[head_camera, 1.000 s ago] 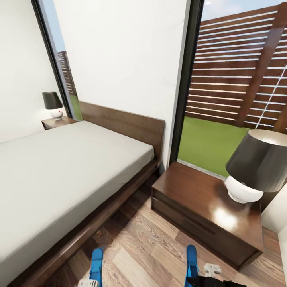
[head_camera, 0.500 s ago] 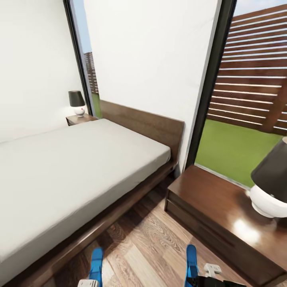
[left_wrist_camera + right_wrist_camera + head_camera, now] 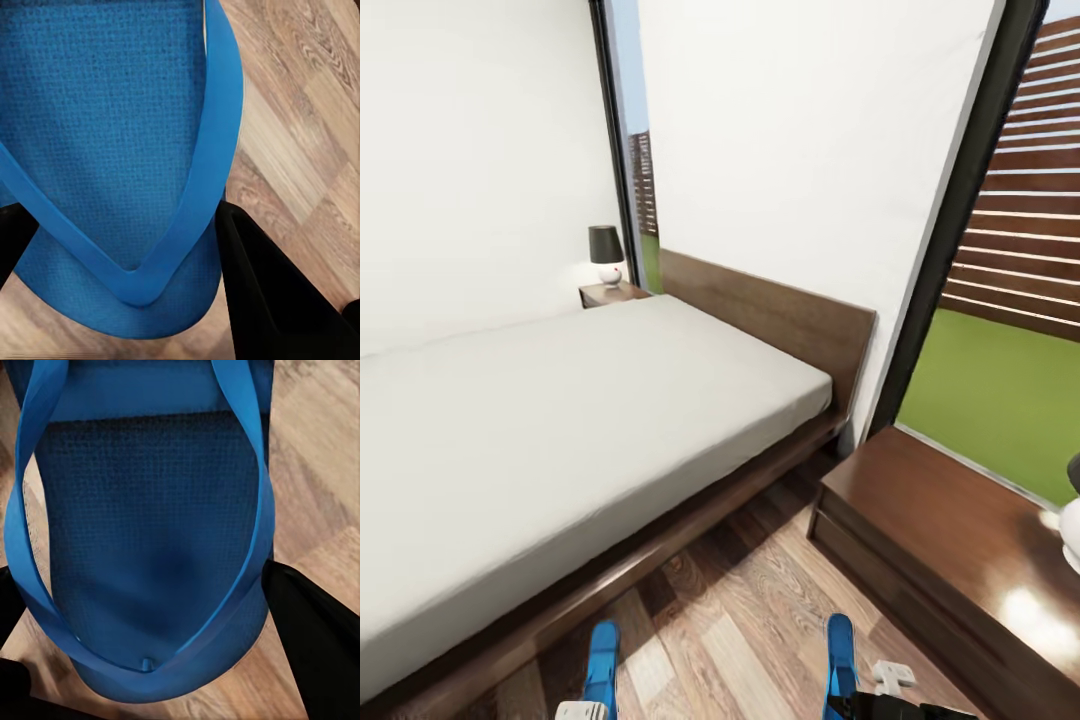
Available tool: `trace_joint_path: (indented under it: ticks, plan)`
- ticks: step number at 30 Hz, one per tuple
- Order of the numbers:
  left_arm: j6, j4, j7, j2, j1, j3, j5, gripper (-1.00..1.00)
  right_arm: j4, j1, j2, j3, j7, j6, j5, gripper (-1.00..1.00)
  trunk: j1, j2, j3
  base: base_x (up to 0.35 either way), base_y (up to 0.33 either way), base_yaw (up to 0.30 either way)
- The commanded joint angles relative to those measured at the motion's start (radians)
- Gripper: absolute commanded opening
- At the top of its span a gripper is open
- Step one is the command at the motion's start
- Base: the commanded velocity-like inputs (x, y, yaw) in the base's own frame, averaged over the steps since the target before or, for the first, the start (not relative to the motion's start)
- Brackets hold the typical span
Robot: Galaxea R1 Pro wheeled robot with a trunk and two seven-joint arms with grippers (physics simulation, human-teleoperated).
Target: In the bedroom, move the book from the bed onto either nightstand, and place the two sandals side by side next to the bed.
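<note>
1. Head view: the bed point(image 3: 560, 420), pale grey mattress in a dark wooden frame, runs along a white wall; a nightstand point(image 3: 960, 540) stands just beside its headboard end, a second nightstand point(image 3: 610, 293) with a small lamp point(image 3: 605, 255) beyond it; two blue sandals poke up at the bottom edge, the left sandal point(image 3: 601, 655) and the right sandal point(image 3: 840, 655), well apart over the plank floor point(image 3: 730, 620); no readable writing.
2. Left wrist view: the left gripper point(image 3: 120, 255) pinches the left sandal's toe end between black fingers point(image 3: 262, 292).
3. Right wrist view: the right gripper point(image 3: 150, 645) is clamped on the right sandal likewise, strap facing the camera.
</note>
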Motion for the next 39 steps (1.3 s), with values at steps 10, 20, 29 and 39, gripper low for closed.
trace_joint_path:
  ticks: [10, 20, 29, 39]
  plan:
    - [-0.003, 0.001, -0.005, -0.001, -0.001, 0.005, -0.004, -1.00, 0.002, -0.001, -0.001, -0.009, 0.003, -0.001, 0.005, -1.00, 0.000, 0.000, -0.001, 0.000, 0.000, 0.288]
    - [-0.003, 0.001, -0.005, 0.000, -0.001, 0.005, -0.004, -1.00, 0.003, -0.001, 0.001, -0.009, 0.003, -0.001, 0.005, -1.00, 0.000, 0.000, -0.002, 0.000, 0.000, 0.289]
    - [-0.003, 0.001, -0.005, -0.001, -0.001, 0.005, -0.004, -1.00, 0.002, -0.001, 0.001, -0.009, 0.003, -0.001, 0.005, -1.00, 0.000, 0.000, -0.006, 0.000, 0.000, 0.289]
    - [-0.003, 0.001, -0.005, -0.008, -0.001, 0.005, -0.004, -1.00, 0.002, -0.001, 0.002, -0.009, 0.003, -0.001, 0.005, -1.00, 0.000, 0.000, -0.011, 0.000, 0.000, 0.289]
